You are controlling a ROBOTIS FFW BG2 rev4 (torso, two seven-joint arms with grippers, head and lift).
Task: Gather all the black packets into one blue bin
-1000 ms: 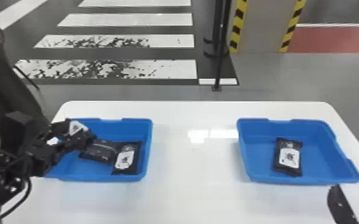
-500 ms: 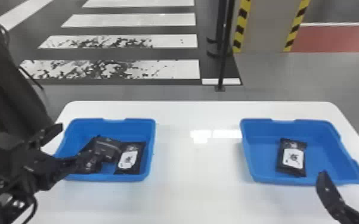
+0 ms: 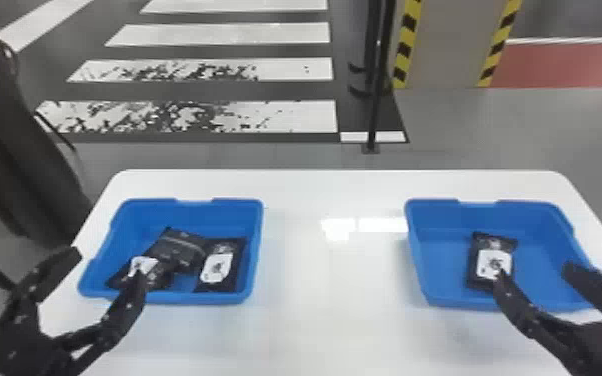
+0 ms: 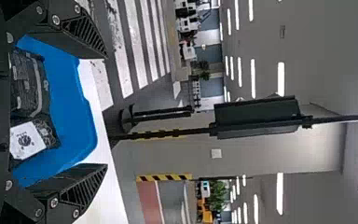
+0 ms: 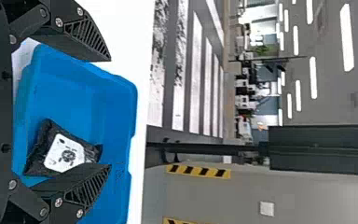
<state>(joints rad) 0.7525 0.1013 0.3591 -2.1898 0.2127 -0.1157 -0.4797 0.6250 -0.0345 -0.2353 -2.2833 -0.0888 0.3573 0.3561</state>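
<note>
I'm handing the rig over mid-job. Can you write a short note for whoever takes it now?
Left gripper: open, empty, at the left bin.
Right gripper: open, empty, at the right bin.
Done: three black packets are together in the left bin.
Left to do: one packet lies in the right bin; moving it to the left bin looks like the shortest way to finish.

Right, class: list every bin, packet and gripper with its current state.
Left bin: upright, partly filled.
Right bin: upright, partly filled.
Left bin's three packets: lying together, partly overlapping.
Right bin's packet: lying alone, white label up.
Left gripper: open, empty.
Right gripper: open, empty.
</note>
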